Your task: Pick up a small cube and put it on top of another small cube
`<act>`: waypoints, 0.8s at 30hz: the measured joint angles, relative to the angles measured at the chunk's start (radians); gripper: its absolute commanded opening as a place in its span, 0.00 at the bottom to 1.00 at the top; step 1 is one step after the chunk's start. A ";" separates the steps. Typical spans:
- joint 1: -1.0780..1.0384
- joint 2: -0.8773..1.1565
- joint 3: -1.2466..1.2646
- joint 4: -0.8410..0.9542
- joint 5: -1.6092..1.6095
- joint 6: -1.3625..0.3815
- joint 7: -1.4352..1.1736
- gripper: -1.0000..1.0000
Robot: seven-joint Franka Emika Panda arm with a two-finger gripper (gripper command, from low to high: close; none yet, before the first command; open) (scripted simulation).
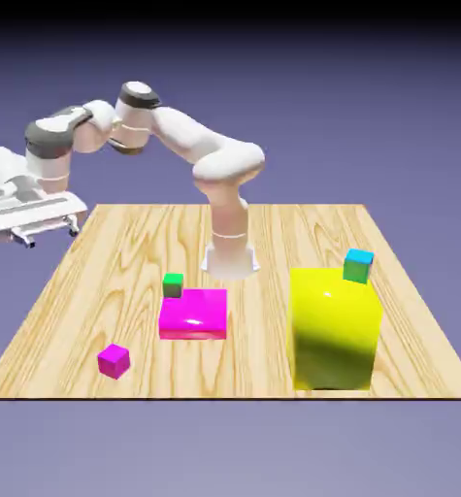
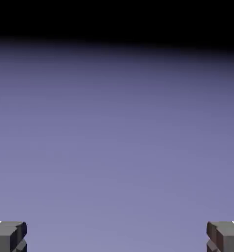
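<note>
Nearest the front edge of the table (image 1: 69, 291), toward the exterior view's left, the small cube (image 1: 114, 360) is sitting alone on the wood, touching nothing. Just behind it and to the exterior view's right, a wide magenta slab (image 1: 193, 314) is lying flat, with a small green cube (image 1: 173, 284) standing at its far left corner. Over on the exterior view's right a large yellow block (image 1: 335, 328) is standing, carrying a small green and cyan cube (image 1: 357, 265) on its far top edge.

Farthest back, the gripper (image 1: 24, 236) is hanging off the table's far left corner, well apart from every object. In the hand view the jaws are standing wide apart with only plain backdrop between the fingertips (image 2: 9, 236), so nothing is being held.

The coming move likely depends on one fact: the small cube is lying well forward of the jaws and lower, toward the table's front edge, so the arm would need to swing in over the wood and descend. Being a cube, it offers no long axis to favour.
</note>
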 measured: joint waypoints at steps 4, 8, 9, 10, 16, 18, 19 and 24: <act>0.083 -0.060 -0.145 0.066 0.000 -0.071 -0.140 0.50; 0.167 -0.121 -0.290 0.133 -0.001 -0.142 -0.280 0.50; 0.188 -0.136 -0.326 0.150 -0.001 -0.160 -0.315 0.50; 0.209 -0.151 -0.362 0.166 -0.001 -0.177 -0.350 0.50; 0.293 -0.222 -0.438 0.149 -0.015 -0.084 -0.412 0.00; 0.293 -0.222 -0.438 0.149 -0.016 -0.085 -0.412 0.00; 0.271 -0.202 -0.427 0.163 -0.011 -0.128 -0.405 0.00; 0.276 -0.133 -0.341 0.115 0.052 -0.148 -0.376 0.00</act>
